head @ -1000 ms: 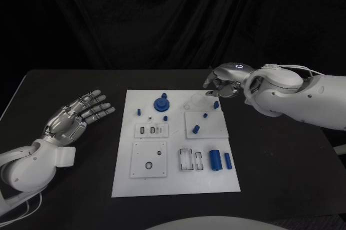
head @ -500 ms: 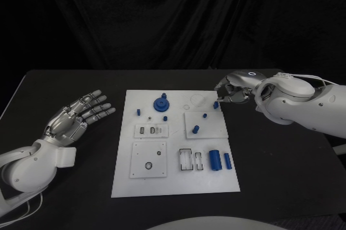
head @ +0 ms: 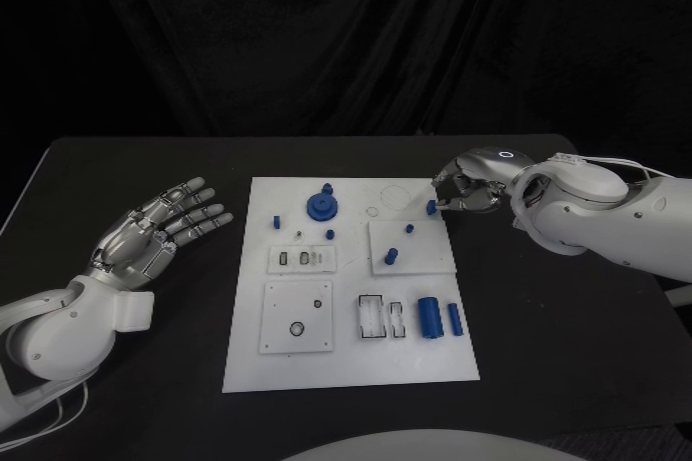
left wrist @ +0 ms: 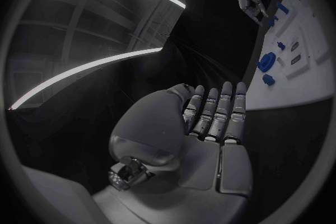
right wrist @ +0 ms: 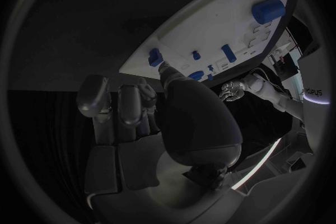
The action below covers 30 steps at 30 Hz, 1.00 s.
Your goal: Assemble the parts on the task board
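Observation:
The white task board (head: 346,366) lies mid-table with several blue parts on it. A small blue peg (head: 431,207) stands near its far right edge. My right hand (head: 462,188) hovers there with fingers curled, its fingertips right at the peg. In the right wrist view the thumb tip meets this peg (right wrist: 155,57); whether it is pinched is not clear. My left hand (head: 152,233) hovers left of the board, fingers spread, holding nothing. A blue disc with a knob (head: 323,207) sits at the board's far middle.
A thick blue cylinder (head: 430,317) and a thin one (head: 456,322) lie by two slots (head: 372,319) at the board's near right. Two short pegs (head: 392,258) stand on a small square plate. Bare black table (head: 577,341) surrounds the board.
My right hand has moved from the board's far edge toward its right side, to the small blue peg. The left hand has stayed put.

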Available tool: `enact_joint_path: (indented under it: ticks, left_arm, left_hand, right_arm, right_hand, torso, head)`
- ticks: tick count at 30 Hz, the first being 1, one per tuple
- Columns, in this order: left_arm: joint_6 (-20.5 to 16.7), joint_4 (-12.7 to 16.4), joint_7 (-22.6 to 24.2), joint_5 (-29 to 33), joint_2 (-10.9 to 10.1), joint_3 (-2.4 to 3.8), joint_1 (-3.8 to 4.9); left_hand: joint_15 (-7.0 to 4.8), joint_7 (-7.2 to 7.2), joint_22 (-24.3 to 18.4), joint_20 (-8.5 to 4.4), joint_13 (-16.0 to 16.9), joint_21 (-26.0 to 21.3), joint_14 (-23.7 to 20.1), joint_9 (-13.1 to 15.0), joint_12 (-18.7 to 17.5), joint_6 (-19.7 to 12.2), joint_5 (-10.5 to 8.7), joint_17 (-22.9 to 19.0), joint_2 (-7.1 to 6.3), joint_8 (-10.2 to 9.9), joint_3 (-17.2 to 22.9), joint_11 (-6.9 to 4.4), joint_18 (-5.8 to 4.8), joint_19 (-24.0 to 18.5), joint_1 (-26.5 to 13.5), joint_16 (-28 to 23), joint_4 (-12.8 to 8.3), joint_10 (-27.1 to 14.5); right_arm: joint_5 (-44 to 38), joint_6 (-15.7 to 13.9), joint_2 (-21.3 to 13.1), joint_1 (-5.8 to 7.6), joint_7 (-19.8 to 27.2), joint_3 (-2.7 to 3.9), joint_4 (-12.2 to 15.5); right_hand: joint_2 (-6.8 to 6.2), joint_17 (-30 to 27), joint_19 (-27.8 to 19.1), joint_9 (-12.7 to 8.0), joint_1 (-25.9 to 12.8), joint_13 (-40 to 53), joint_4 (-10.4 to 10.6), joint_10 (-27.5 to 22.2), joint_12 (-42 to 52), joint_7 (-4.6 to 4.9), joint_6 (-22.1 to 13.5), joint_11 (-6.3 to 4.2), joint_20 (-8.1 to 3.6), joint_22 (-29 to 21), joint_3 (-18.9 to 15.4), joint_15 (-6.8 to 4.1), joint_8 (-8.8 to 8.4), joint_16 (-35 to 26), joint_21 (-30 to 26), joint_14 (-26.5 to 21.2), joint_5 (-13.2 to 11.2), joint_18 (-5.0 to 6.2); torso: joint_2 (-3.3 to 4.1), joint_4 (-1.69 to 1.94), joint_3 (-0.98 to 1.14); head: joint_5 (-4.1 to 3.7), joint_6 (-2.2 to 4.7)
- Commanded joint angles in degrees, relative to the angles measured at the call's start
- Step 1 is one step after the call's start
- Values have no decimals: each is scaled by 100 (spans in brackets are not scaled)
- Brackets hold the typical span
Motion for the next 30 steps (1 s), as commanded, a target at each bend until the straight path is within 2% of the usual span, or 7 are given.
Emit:
enact_joint_path:
  ticks: [1, 12, 22, 30]
  left_arm:
    - [96, 8, 22, 23, 13, 5, -5]
    - [113, 2, 11, 23, 21, 5, -6]
    - [137, -24, 11, 23, 35, 5, -9]
    - [159, -51, 12, 23, 53, 5, -13]
  left_hand:
    - [26, 40, 9, 9, -1, 30, -13, 6, 33, 5, -20, -10, 23, 2, 54, 41, -94, -40, -50, 42, -2, 7]
    - [26, 40, 9, 9, -1, 30, -13, 6, 33, 5, -20, -10, 23, 2, 54, 41, -94, -40, -50, 42, -2, 7]
    - [28, 44, 10, 8, 0, 32, -16, 6, 34, 8, -21, -11, 29, 3, 71, 46, -97, -43, -57, 47, 0, 12]
    - [28, 46, 11, 7, 0, 34, -19, 6, 35, 1, -22, -12, 32, 0, 81, 49, -98, -46, -61, 49, 0, 14]
  right_arm:
    - [25, -73, 3, -20, -61, 3, -5]
    - [29, -4, 31, -72, -30, 2, -10]
    - [30, 41, 83, -124, -11, 2, -39]
    - [30, 34, 136, -150, -17, 2, -91]
  right_hand:
    - [-73, -38, -12, -7, 6, -15, 25, 7, -31, 3, -6, 8, 12, -13, -29, 10, 39, -49, -48, -63, -32, 53]
    - [-109, -125, -36, 3, 57, -49, 47, -18, -61, 4, 60, 8, 11, -39, -72, 9, 74, -152, -113, -103, -35, 63]
    - [-147, -185, -45, 17, 183, -57, 33, -8, -74, -6, 133, 2, 8, -53, -98, 4, 109, -230, -166, -122, -29, 68]
    - [-136, -208, -34, 66, 323, -45, 13, 19, -73, -7, 267, -1, 5, -53, -96, 1, 181, -268, -200, -115, 6, 69]
  torso:
    - [1, -4, 0]
    - [1, -4, 2]
    - [-8, -7, -8]
    - [-3, 8, -5]
  head:
    - [6, -7]
    - [-12, -32]
    - [-7, -53]
    - [-25, -62]
